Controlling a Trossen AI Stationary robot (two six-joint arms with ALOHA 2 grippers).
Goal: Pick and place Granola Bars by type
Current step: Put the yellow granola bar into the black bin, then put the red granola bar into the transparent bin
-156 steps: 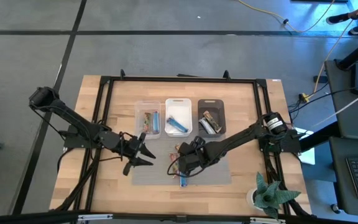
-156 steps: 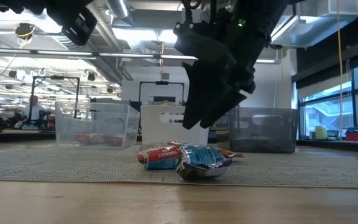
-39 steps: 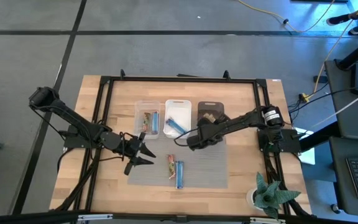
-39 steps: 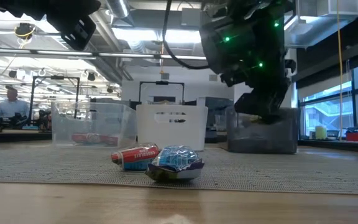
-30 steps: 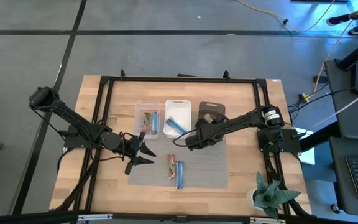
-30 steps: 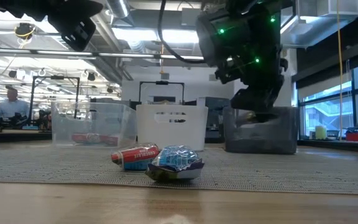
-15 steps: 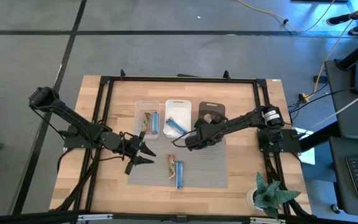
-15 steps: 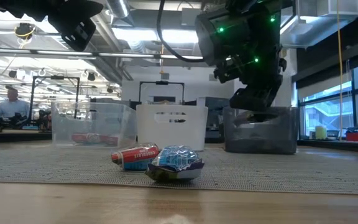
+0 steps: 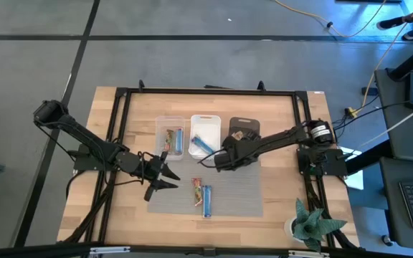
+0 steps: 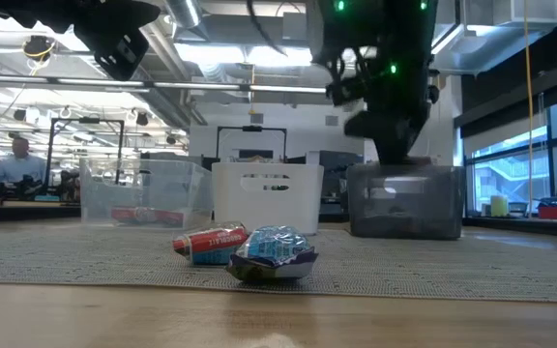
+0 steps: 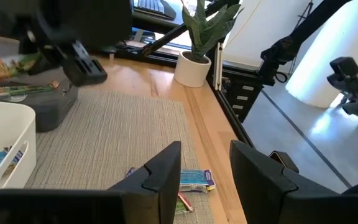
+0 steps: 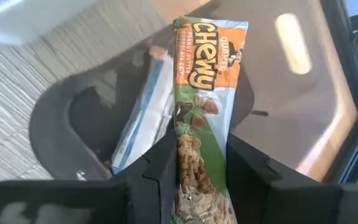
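The light wooden table (image 9: 113, 215) carries a grey woven mat (image 9: 239, 197) and, at the mat's far edge, a clear plastic bin (image 9: 171, 136), a white plastic bin (image 9: 206, 125) and a dark grey plastic bin (image 12: 303, 118). The left gripper (image 9: 165, 178) waits near the mat's left edge, fingers slightly apart and empty. The right gripper (image 12: 202, 165) is clamped on an orange-and-green Chewy granola bar (image 12: 202, 106) above the dark bin. Released off-centre, the bar could catch the rim and fall outside. A red-wrapped bar (image 10: 211, 243) and a blue-wrapped bar (image 10: 274, 253) lie on the mat.
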